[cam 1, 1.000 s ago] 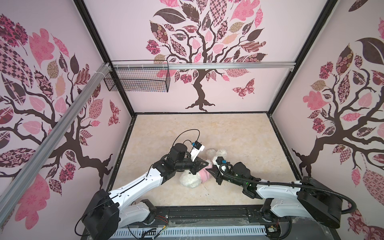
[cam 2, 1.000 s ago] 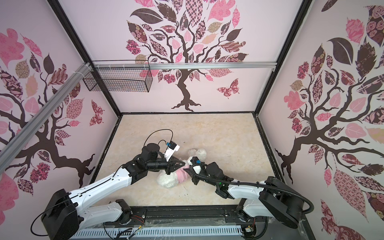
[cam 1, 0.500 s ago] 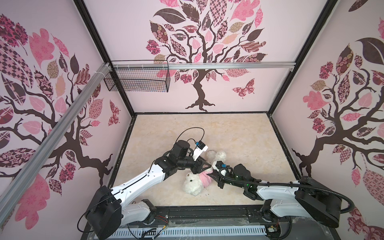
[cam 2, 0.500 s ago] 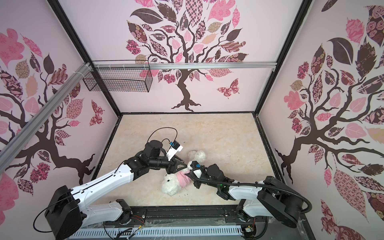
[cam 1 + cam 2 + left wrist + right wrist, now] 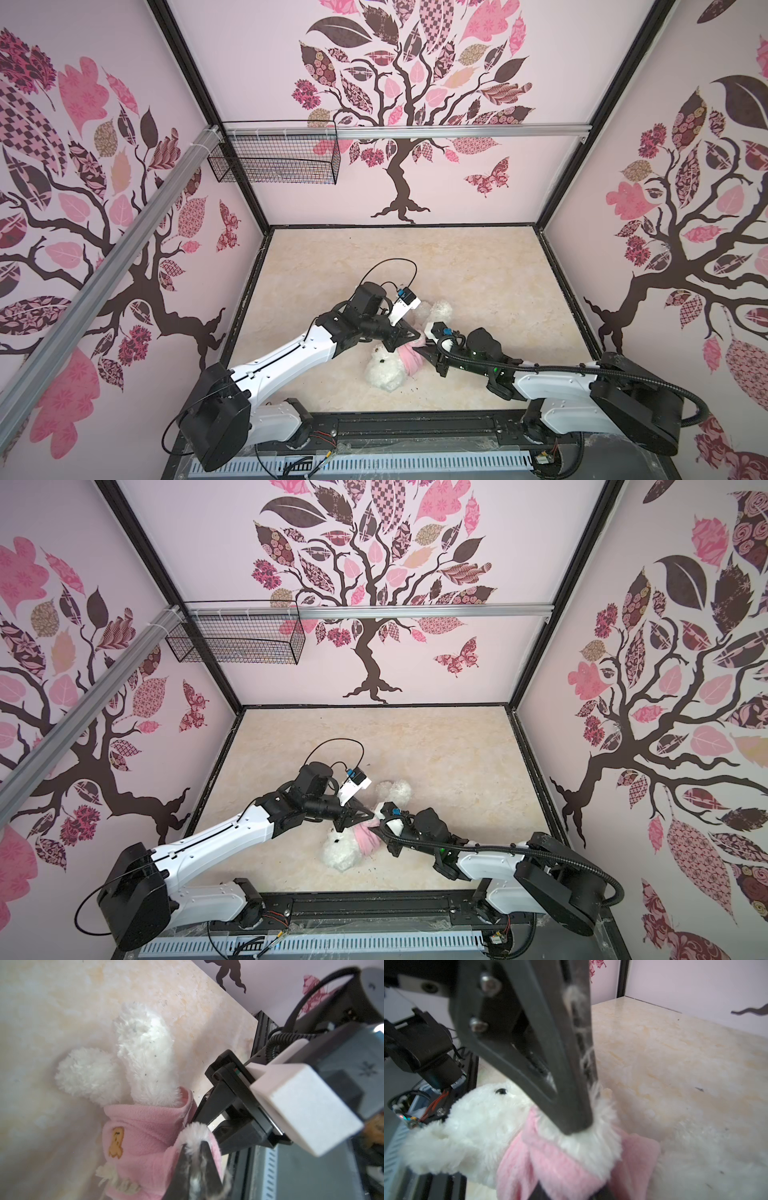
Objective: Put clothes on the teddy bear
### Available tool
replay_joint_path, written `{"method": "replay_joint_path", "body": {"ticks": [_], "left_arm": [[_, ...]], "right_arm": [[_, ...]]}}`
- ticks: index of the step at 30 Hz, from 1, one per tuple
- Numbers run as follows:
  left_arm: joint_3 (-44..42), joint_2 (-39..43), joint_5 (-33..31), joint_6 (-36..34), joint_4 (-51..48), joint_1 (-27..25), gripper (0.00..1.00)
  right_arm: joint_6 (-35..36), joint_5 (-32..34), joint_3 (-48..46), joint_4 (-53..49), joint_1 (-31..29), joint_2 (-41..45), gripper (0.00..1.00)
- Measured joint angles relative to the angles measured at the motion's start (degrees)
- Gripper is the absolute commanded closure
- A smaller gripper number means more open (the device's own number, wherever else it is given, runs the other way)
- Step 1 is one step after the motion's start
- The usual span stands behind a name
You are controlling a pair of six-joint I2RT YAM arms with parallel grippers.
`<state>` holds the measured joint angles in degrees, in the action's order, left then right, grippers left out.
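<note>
— Top views both show the table (image 5: 457, 266); where is the bear (image 5: 384, 372) against the fingers?
— Lying on it between the two grippers: head just beside the left gripper (image 5: 406, 338), legs on its far side, shirt (image 5: 409, 359) round the body.
— Left fingers (image 5: 182, 1165)?
— Closed tight on the bear's white paw (image 5: 194, 1132), which pokes from a sleeve; left wrist view shows fur pinched between them.
— And the right gripper (image 5: 422, 353)?
— Touching the shirt opposite the left. Its fingers (image 5: 208, 1105) stand partly apart with pink cloth between; the tips are hidden, so whether they grip it I cannot tell.
</note>
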<state>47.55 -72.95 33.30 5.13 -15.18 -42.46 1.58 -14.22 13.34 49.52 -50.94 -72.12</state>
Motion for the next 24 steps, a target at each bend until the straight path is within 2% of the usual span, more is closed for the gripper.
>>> {"method": "replay_joint_path", "body": {"ticks": [1,4,6,10,15,24], "left_arm": [[0.0,0.0,-0.1,0.3,0.0,0.0,1.0],[0.0,0.1,-0.1,2.5,0.6,0.0,1.0],[0.0,0.2,-0.1,4.3,1.8,0.0,1.0],[-0.1,1.3,-0.5,8.2,4.4,-0.8,1.0],[-0.4,1.9,-0.5,11.6,7.3,-2.4,1.0],[-0.4,1.9,-1.2,12.9,8.2,-2.9,1.0]], "right_arm": [[0.2,0.6,0.0,-0.6,0.0,0.4,0.47],[0.6,1.9,0.1,-2.3,-0.2,2.8,0.36],[0.5,2.8,0.3,-3.0,-0.5,4.4,0.32],[0.3,5.4,1.7,-3.9,-2.3,5.4,0.31],[0.9,9.9,3.7,-3.5,-3.0,5.1,0.4],[1.1,14.1,2.9,-0.2,-3.7,3.7,0.7]]}}
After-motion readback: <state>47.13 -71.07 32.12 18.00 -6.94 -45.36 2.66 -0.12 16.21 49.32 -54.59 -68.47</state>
